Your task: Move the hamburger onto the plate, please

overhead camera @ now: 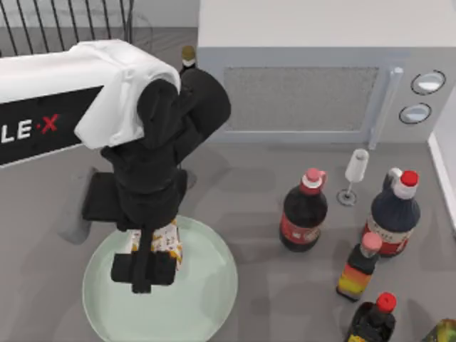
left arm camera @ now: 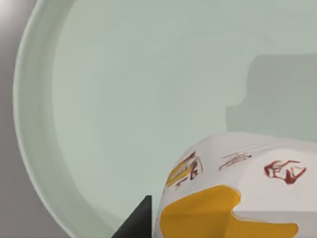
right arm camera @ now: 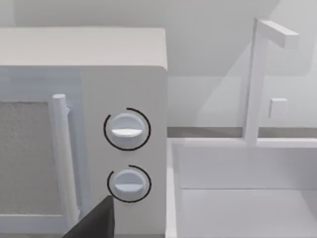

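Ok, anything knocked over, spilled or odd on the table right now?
Nothing stands out. The bottles and the wine glass stand upright, nothing spilled. The left pincer has the hamburger over the plate.

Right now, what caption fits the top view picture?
Left claw holds the hamburger over the plate.

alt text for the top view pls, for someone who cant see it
The left gripper hangs over the pale green plate at the table's left, with the hamburger under it above the plate. To the right stand several bottles and a wine glass, in front of a white microwave.
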{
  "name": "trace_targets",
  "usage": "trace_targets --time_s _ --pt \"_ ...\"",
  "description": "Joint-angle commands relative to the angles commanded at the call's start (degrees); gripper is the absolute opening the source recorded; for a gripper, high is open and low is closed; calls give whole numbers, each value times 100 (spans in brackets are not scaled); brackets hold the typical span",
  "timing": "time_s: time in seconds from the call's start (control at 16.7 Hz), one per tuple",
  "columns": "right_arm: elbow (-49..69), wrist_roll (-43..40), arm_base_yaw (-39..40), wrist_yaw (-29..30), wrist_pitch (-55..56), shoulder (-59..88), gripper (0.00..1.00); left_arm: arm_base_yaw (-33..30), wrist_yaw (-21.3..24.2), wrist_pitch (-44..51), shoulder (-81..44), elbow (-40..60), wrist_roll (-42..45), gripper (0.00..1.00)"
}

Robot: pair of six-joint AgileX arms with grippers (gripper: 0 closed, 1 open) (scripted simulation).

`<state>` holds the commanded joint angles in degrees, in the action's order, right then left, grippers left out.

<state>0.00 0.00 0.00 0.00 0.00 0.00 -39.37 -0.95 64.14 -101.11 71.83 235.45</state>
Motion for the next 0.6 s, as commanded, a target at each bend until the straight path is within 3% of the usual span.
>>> trace_targets --time_s 0.36,0.6 --pt "0 0 0 0 0 0 100 28 5 -11 14 -2 7 0" --pt "0 0 0 0 0 0 100 10 16 -564 -150 -387 34 0"
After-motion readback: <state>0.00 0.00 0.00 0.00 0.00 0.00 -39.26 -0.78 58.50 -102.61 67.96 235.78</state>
